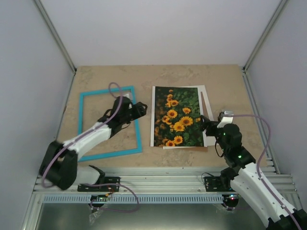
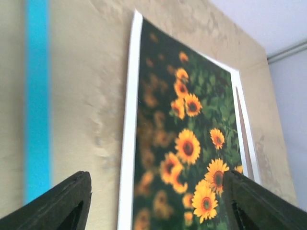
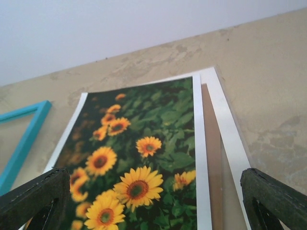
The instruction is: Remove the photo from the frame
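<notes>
The sunflower photo (image 1: 177,116) lies flat on the table, face up, right of centre. It also shows in the left wrist view (image 2: 187,143) and the right wrist view (image 3: 139,158). The turquoise frame (image 1: 80,120) lies empty on the table at the left, apart from the photo; one side shows in the left wrist view (image 2: 37,96) and a corner in the right wrist view (image 3: 21,139). My left gripper (image 1: 142,107) is open and empty, above the frame's right side. My right gripper (image 1: 203,125) is open and empty at the photo's right edge.
A white mat (image 1: 207,103) and a brown backing board (image 1: 203,103) lie under the photo, showing along its right edge; both show in the right wrist view, the mat (image 3: 225,124) and the board (image 3: 213,143). White walls enclose the table; a metal rail (image 1: 158,175) runs along the near edge.
</notes>
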